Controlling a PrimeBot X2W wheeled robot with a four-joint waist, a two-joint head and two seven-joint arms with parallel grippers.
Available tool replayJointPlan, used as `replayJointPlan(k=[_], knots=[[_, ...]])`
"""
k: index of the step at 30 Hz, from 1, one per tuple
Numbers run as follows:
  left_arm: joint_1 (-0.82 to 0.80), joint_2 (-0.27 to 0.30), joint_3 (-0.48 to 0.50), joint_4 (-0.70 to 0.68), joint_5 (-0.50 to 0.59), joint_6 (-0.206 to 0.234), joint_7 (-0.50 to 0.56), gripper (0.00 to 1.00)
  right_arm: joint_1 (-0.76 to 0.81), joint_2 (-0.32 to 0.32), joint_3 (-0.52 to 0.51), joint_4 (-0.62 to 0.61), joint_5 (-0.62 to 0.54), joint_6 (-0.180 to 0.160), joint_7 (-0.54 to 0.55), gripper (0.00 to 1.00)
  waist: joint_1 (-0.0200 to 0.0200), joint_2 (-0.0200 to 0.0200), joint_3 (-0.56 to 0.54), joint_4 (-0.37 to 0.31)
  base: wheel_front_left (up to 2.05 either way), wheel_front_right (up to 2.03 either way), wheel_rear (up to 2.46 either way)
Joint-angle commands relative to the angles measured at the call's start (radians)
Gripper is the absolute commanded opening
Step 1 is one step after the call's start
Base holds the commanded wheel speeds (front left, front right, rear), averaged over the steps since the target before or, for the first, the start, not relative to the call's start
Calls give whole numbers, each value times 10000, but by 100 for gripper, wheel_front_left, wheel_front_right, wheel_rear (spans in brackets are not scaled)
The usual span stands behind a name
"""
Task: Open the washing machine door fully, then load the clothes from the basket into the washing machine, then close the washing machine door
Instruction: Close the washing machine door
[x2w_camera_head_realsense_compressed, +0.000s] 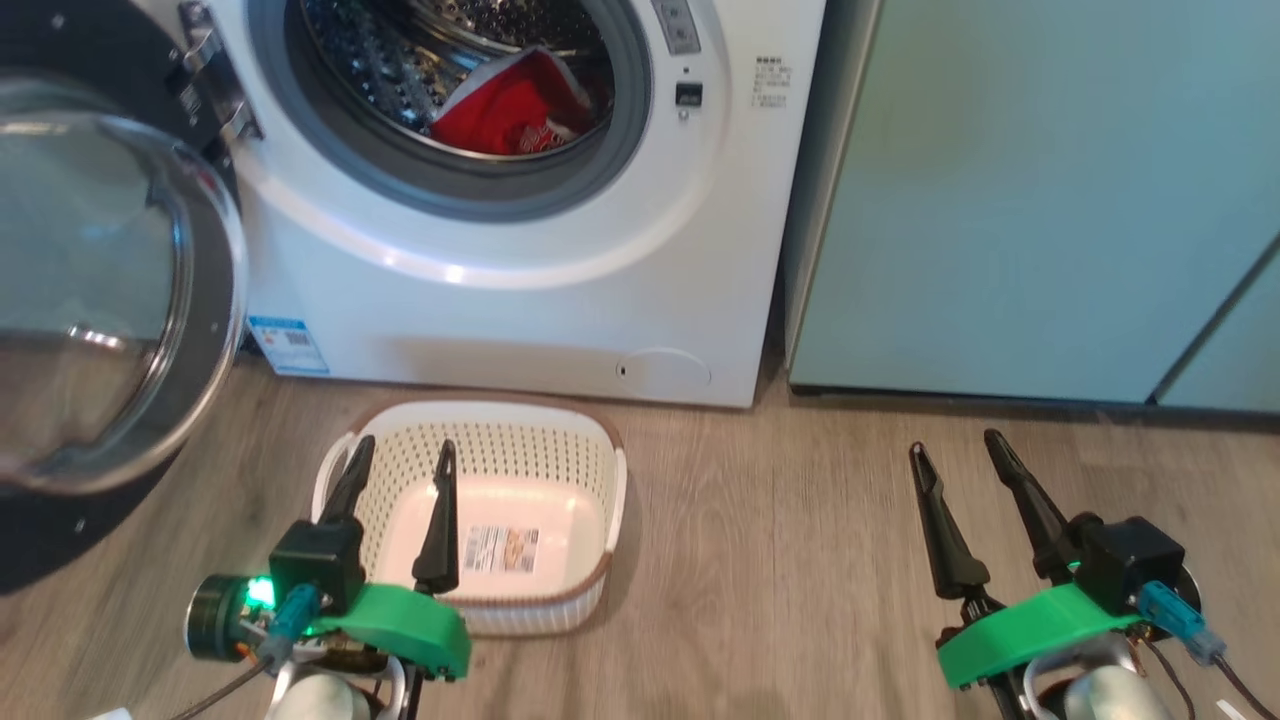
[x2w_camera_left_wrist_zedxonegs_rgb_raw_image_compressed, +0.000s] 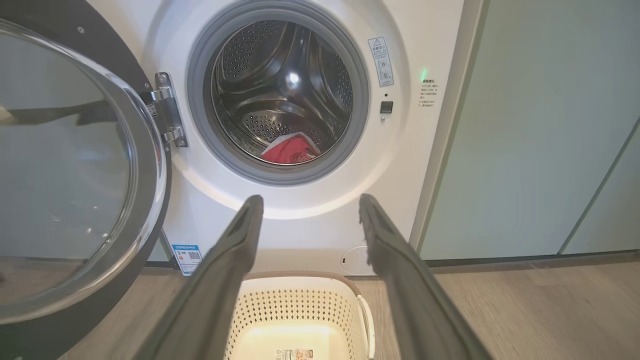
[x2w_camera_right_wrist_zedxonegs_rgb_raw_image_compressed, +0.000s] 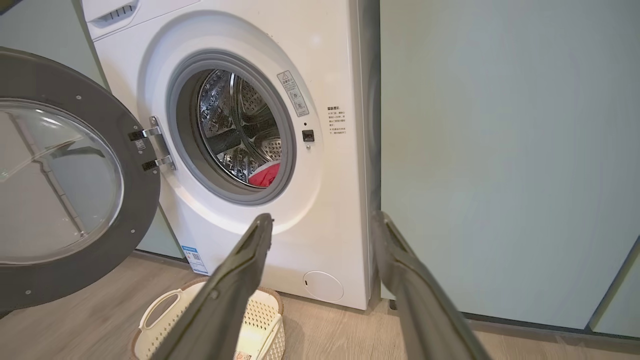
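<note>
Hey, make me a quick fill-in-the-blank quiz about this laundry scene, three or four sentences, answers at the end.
1. In the washer, the red clothes lie in the steel ____.
2. The basket on the floor is ____.
3. The round door stands ____.
4. The open left gripper and right gripper hold ____.
Missing words: drum; empty; open; nothing.

The left gripper (x2w_camera_head_realsense_compressed: 403, 450) and right gripper (x2w_camera_head_realsense_compressed: 955, 446) each have two long tapering black fingers (x2w_camera_head_realsense_compressed: 440, 520), a bright green curved bracket (x2w_camera_head_realsense_compressed: 405, 620), a black block (x2w_camera_head_realsense_compressed: 318, 565), a teal plug (x2w_camera_head_realsense_compressed: 1175, 610) and thin cables (x2w_camera_head_realsense_compressed: 232, 688). A green light (x2w_camera_head_realsense_compressed: 260, 592) glows on the left.
</note>
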Motion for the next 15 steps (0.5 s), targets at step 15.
replayJointPlan(k=[15], knots=[[-467,-28,214,-373,29,210,-95,100,-464,-22,244,-154,-3,0,-65,100,0,0,-52,44,-154,154,0]])
